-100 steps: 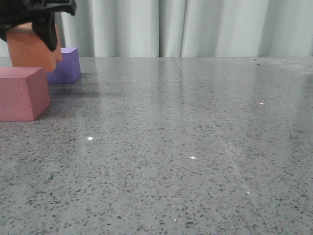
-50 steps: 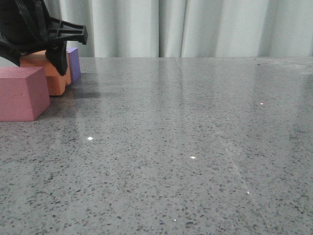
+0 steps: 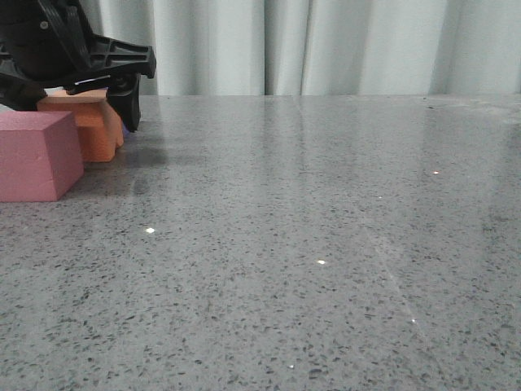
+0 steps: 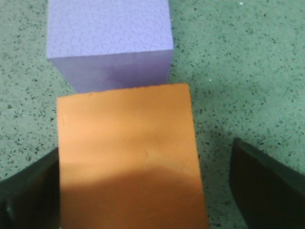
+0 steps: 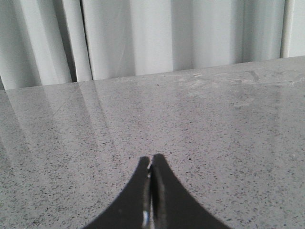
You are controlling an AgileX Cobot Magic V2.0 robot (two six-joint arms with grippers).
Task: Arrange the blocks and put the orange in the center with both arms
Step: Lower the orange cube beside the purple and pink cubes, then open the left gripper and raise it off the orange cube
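Left gripper point(image 4: 143, 191), jaws spread, straddled our matte orange cube point(image 4: 128, 157) resting on the speckled table point(image 3: 326, 244), between purple cube point(image 4: 109, 43) and pink-red cube point(image 3: 37, 155); right gripper point(image 5: 150, 164) stayed closed.

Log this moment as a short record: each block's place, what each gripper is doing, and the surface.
orange block: down on the table, between the pink-red and purple blocks
purple block: just behind the orange one; hidden in the front view
pink-red block: nearest the camera, far left
left gripper: jaws open, straddling the orange block
right gripper: jaws shut, empty
table: grey speckled stone
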